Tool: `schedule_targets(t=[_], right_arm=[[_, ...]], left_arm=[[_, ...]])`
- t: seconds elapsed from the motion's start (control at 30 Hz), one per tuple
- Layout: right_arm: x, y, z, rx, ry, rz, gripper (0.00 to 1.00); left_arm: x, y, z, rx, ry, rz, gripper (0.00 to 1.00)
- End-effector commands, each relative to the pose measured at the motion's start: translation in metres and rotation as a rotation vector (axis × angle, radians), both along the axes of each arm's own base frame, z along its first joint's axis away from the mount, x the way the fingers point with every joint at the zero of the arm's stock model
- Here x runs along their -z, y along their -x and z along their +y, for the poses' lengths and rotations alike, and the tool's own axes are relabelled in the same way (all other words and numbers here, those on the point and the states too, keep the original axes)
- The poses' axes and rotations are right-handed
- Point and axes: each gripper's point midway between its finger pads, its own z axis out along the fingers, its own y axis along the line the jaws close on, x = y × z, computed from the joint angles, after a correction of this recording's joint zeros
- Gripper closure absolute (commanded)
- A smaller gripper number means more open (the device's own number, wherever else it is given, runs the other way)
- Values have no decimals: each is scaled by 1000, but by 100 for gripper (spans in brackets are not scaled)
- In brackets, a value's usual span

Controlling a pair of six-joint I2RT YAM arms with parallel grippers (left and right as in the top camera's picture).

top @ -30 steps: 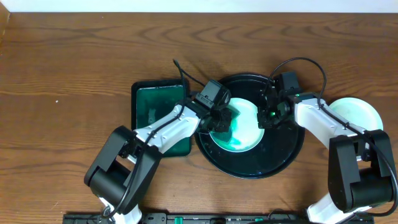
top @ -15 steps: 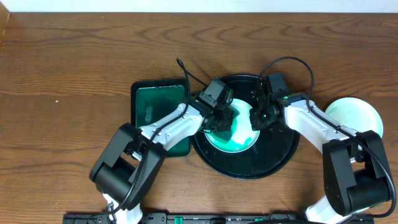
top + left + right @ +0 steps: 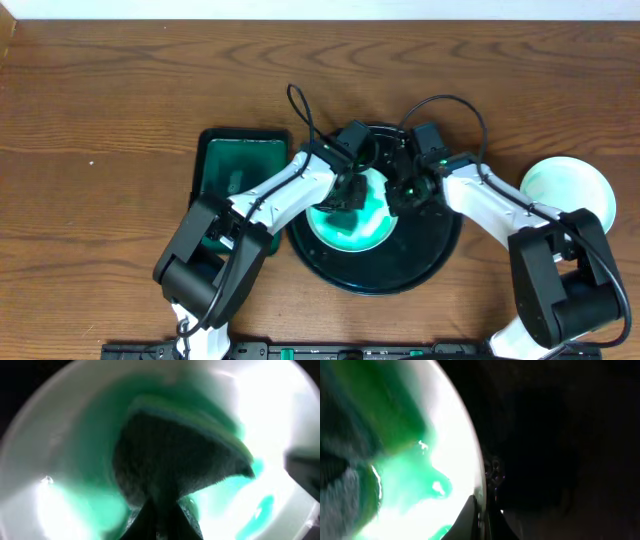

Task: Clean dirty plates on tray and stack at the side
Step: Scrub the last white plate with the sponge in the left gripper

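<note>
Overhead, nearest the arm bases: front rim of the tray (image 3: 375, 285), round, black, glossy, flat on the wooden surface (image 3: 120, 100). Just beyond, inside the tray and left of its middle, smeared plate (image 3: 345, 228), white, teal-green wash over most of its floor. Over the plate's far half, left pincer (image 3: 348, 192), reaching in from the left. Opposite it, at the plate's right edge, right pincer (image 3: 402, 190), reaching in from the right. Left wrist view: left pincer pinching a sponge (image 3: 175, 450) between its fingertips, dark grey pad with a lighter green layer on the far side, face down against the plate's floor, teal smears to either side, white glare toward the right rim. Right wrist view: right pincer pressed together on the rim of the smeared plate, one finger (image 3: 469, 519) inside the rim, the other outside toward the dark tray floor; teal puddle with bright specks just inside the rim. Farther right, well apart from the tray, second plate (image 3: 575, 185) on the surface, white with a faint green tint, near edge behind the right arm; single plate or stack, cannot tell. Left of the tray, just beside it, rectangular green tray (image 3: 240, 165), left arm crossing over its near left corner. Beyond all, wood grain up to the pale far edge.
</note>
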Motion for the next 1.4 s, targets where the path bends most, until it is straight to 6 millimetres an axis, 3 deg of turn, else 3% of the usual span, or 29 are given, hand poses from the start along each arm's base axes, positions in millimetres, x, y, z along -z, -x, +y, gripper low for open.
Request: schedule_targets(t=[0.0, 0.07, 0.1, 0.17, 0.3, 0.4, 0.5, 0.63, 0.83, 0.9, 0.97, 1.03, 1.13, 1.27, 1.37], right_arm=[[18, 27, 9, -61, -26, 95, 99], [18, 27, 9, -61, -26, 94, 99], [18, 27, 9, -61, -26, 94, 99], [18, 27, 9, -61, -26, 94, 99], [18, 26, 9, -59, -22, 92, 99], [19, 25, 7, -56, -9, 87, 99], [19, 25, 7, -56, -9, 87, 99], [19, 25, 6, -56, -9, 87, 99], [20, 23, 2, -24, 14, 85, 99], [21, 22, -1, -4, 29, 83, 99], [21, 22, -1, -5, 28, 84, 99], [21, 22, -1, -5, 29, 84, 99], [21, 21, -1, -3, 31, 82, 99], [22, 19, -8, 72, 56, 94, 99], [22, 19, -10, 84, 55, 97, 99]], left_arm=[[30, -13, 82, -58, -352, -37, 93], [32, -10, 73, -61, -297, -14, 93], [33, -8, 57, -56, -210, 13, 93], [29, 0, 7, -25, 59, 91, 93], [5, 8, -64, 78, 423, 135, 93], [-3, 13, -81, 100, 483, 143, 93], [-2, 16, -81, 102, 478, 151, 93], [2, 23, -72, 81, 448, 196, 93], [10, 52, -53, 63, 342, 308, 93], [20, 47, -35, 36, 239, 276, 93], [35, 28, 15, -31, -8, 176, 93], [34, 14, 50, -90, -164, 115, 93], [26, 1, 82, -122, -298, 49, 93], [19, -12, 114, -164, -406, -7, 93], [20, -23, 109, -186, -356, -29, 93]])
